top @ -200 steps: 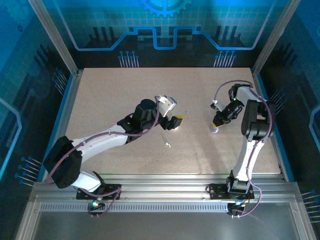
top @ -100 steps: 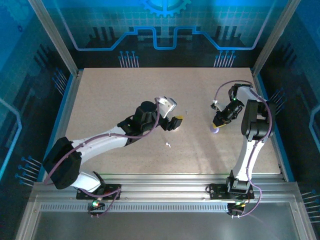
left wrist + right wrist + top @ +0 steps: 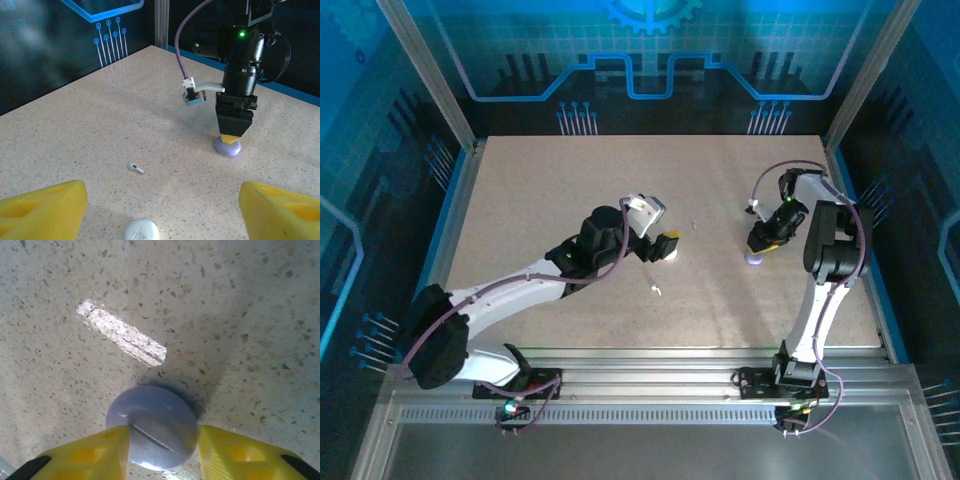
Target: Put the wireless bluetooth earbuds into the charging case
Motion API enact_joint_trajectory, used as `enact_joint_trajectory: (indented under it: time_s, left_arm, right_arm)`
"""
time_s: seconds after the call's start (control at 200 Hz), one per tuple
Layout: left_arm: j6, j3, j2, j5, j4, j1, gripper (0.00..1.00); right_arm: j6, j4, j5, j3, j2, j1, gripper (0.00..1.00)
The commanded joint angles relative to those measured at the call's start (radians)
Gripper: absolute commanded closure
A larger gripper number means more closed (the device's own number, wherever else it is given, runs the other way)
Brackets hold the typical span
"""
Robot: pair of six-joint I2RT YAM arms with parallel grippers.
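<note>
Two earbuds (image 3: 656, 290) loose on worktop (image 3: 540, 190), left of lavender case (image 3: 152, 427); none seen inserted. Right claw (image 3: 160, 440) straddles that case, grip unclear. Left claw (image 3: 160, 210) released, empty, also left of it.

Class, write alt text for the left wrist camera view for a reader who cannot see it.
Across a speckled table, the right pincer points straight down onto a round lavender case. Nearer lie a white earbud and, between the left pincer's open yellow fingers, a white case.
</note>
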State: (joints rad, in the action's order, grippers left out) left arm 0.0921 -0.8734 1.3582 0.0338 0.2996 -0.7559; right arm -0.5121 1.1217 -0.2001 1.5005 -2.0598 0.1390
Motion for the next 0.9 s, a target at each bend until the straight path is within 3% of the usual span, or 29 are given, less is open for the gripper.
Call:
enact_joint_trajectory:
  time_s: [0.0, 0.475, 0.895]
  left_arm:
    - [0.038, 0.017, -0.042, 0.021, -0.029, -0.008, 0.19]
    - [-0.033, 0.049, -0.134, 0.062, -0.174, 0.014, 0.18]
    - [-0.213, 0.106, -0.272, 0.059, -0.313, 0.177, 0.15]
  right_arm:
    - [0.024, -0.028, 0.014, -0.019, 0.061, 0.014, 0.57]
    - [0.128, -0.039, 0.048, 0.040, 0.178, -0.061, 0.48]
    - [0.434, -0.180, 0.166, -0.122, 0.426, -0.438, 0.37]
